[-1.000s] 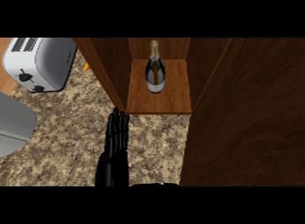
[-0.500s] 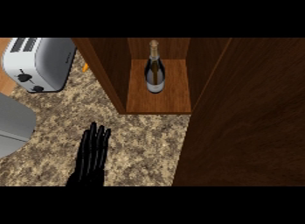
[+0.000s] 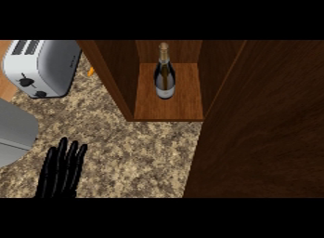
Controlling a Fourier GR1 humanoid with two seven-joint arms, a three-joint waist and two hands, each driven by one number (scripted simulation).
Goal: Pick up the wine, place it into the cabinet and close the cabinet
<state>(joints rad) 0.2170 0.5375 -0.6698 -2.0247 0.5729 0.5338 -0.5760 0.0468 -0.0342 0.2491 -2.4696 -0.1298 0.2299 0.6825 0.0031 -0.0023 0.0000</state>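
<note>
While the wine bottle (image 3: 165, 74) already stands inside the cabinet (image 3: 168, 109), neck pointing up, the open door (image 3: 274, 139) stands well right of the left hand (image 3: 60, 169), whose fingers are straight and empty; the right hand is out of view

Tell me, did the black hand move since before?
Yes. The left hand has slid left and down across the counter, away from the cabinet and toward the grey thing at the left edge.

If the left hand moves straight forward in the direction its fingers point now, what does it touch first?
The left hand points up the view over bare counter. Probably it meets the toaster first, though height is unclear. The wine bottle in the cabinet lies off that line.
</note>
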